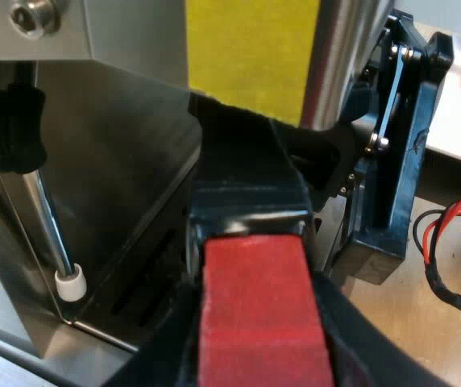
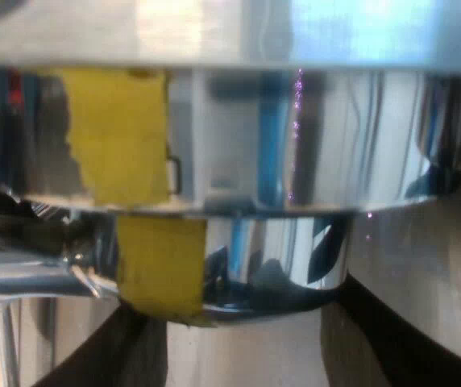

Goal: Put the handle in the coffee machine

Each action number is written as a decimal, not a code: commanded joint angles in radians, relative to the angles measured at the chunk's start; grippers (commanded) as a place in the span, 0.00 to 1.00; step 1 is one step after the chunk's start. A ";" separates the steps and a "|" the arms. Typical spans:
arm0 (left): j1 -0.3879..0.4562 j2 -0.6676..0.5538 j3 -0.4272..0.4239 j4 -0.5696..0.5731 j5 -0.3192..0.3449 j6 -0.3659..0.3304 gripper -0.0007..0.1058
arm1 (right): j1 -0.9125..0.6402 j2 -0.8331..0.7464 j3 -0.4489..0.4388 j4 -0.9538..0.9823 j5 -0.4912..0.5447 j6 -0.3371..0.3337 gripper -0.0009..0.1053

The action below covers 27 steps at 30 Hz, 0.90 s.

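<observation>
The holder's dark handle (image 1: 247, 185) runs from its red end (image 1: 259, 314) up to the espresso machine's round chrome head (image 1: 335, 64), which bears yellow tape (image 1: 251, 48). My left gripper (image 1: 259, 359) is shut on the red end, one black finger (image 1: 162, 355) on each side. Seen close, the holder's metal bowl (image 2: 271, 266) sits directly under the machine's head (image 2: 295, 137), and both carry yellow tape. My right gripper (image 2: 255, 355) is open just beneath the bowl, its dark fingers (image 2: 134, 355) wide apart. That right gripper (image 1: 396, 161) also shows beside the head.
A steam wand (image 1: 49, 226) with a white tip and a black knob (image 1: 9, 129) hangs by the machine's steel front (image 1: 126, 177). A red and black wire (image 1: 448, 234) lies on the pale table beyond the right gripper.
</observation>
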 commanded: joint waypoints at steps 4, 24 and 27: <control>0.025 -0.026 -0.007 0.048 0.095 0.039 0.34 | -0.004 -0.025 -0.008 -0.084 -0.007 -0.008 0.43; 0.031 -0.039 -0.007 0.057 0.068 0.035 0.64 | -0.006 -0.025 -0.008 -0.084 -0.007 0.003 0.43; 0.043 -0.060 -0.007 0.057 0.071 0.035 0.64 | -0.006 -0.028 -0.008 -0.084 -0.007 0.044 0.43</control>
